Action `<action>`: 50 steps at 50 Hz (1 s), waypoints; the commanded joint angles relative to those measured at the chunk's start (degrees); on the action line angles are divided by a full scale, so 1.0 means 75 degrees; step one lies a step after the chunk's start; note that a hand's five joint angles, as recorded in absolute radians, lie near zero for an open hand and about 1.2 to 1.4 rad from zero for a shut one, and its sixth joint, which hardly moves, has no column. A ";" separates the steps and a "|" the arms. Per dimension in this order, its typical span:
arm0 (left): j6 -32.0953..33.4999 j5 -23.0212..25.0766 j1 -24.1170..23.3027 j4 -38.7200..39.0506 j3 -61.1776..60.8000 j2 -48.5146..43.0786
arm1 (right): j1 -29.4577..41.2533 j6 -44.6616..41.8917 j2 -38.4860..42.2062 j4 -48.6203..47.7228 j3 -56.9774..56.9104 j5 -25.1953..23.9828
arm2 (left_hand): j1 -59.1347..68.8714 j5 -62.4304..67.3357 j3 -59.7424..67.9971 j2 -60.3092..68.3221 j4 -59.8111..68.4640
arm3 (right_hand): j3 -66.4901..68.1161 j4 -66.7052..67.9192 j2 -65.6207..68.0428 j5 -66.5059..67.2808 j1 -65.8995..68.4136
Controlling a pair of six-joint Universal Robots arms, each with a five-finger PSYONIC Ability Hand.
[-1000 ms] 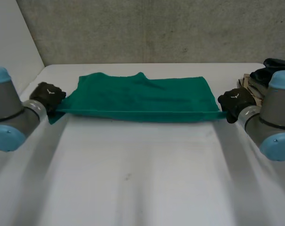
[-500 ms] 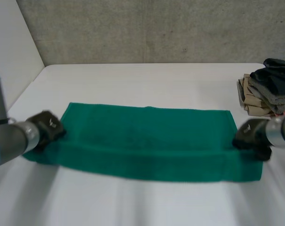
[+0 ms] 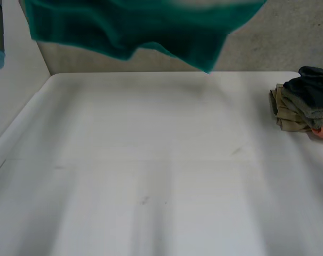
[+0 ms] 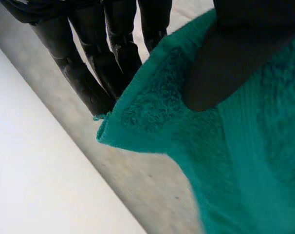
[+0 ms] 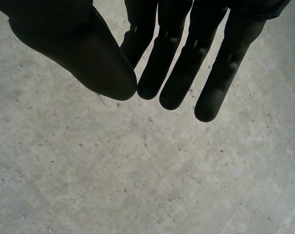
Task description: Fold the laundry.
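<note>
The towel (image 3: 129, 26) is held in the air above the far part of the table (image 3: 151, 176), and none of it is laid on the surface. In the left wrist view one corner is pinched between the thumb of the left hand (image 4: 230, 63) and its fingers (image 4: 120, 48). The right hand (image 5: 84, 53) is seen with straight fingers (image 5: 176, 73) and nothing between them. The whole weight is therefore judged to be carried by one pinch. If that pinch is loosened, the towel can be dropped in a heap. With its right end unheld, the hanging point can be swung or twisted, so the edges may not be matched when it is lowered. The pile (image 3: 303, 104) at the right is well apart and is judged to be at little risk.

The table is smooth, flat and white. The pile is made up of folded soft cloth in tan, dark and orange. The towel is thick green terry, fuzzy, with a hemmed edge, and is draped in loose folds. The wall (image 3: 257, 48) beyond is rough grey concrete.
</note>
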 commanded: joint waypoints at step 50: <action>0.1100 0.1497 -0.1925 -0.2759 -0.4636 0.4339 | 0.3119 0.4235 0.3742 0.3029 -0.0576 0.0024 | 0.1664 0.1821 0.1577 0.1521 0.1515 | -0.7798 -0.7849 -0.7689 -0.7906 -0.7307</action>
